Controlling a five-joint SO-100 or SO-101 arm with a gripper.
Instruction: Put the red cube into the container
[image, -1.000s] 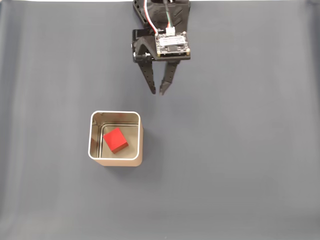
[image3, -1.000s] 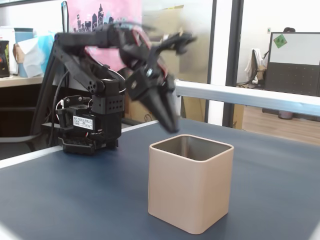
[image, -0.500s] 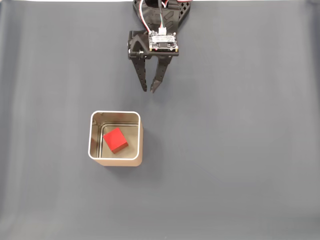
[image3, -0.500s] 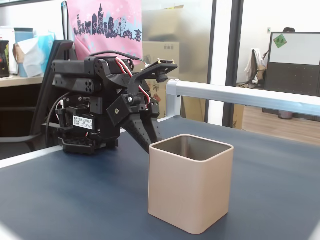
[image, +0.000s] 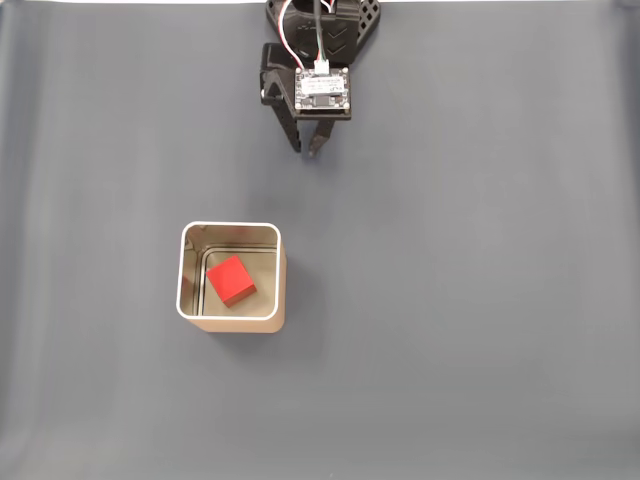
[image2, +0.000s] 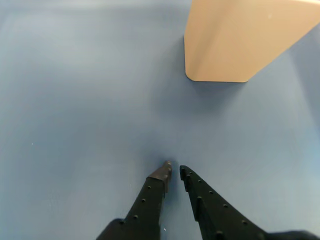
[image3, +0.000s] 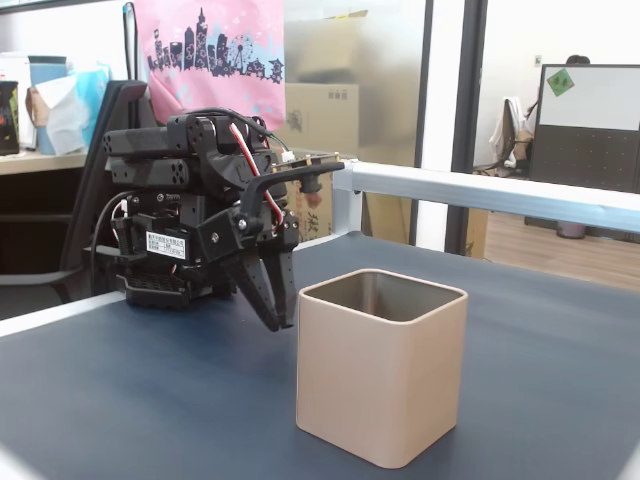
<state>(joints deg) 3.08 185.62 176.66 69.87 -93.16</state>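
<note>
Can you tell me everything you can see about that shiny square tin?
The container is a square metal tin with rounded corners, a pale silvery rim and tan-beige outer walls. Its inside looks shiny, with a ridged square on its floor. It stands upright and open-topped on the dark table. The red cube lies inside on the bottom, turned a little askew. Nothing else touches the tin; the claw is off to one side, apart from it. In the wrist view one beige corner shows.

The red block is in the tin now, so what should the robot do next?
Probably nothing more than resting the arm at its base. The red cube already lies inside the container, and the gripper is empty, nearly shut and well clear of it.
</note>
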